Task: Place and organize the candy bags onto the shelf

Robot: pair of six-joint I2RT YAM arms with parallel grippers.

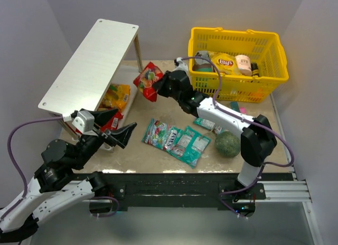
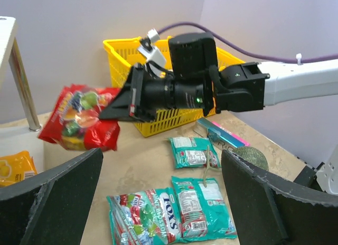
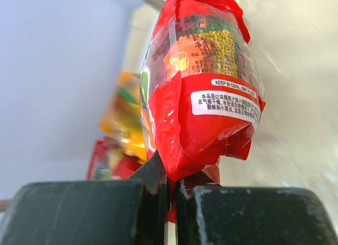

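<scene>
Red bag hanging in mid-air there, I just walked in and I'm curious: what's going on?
The right gripper is shut on a red candy bag, holding it above the table beside the white shelf. The left gripper is open and empty near the shelf's lower tier, where a yellow-orange bag already lies. Teal bags lie on the table.

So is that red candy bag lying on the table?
No, the right gripper holds the red candy bag up in the air above the table.
</scene>
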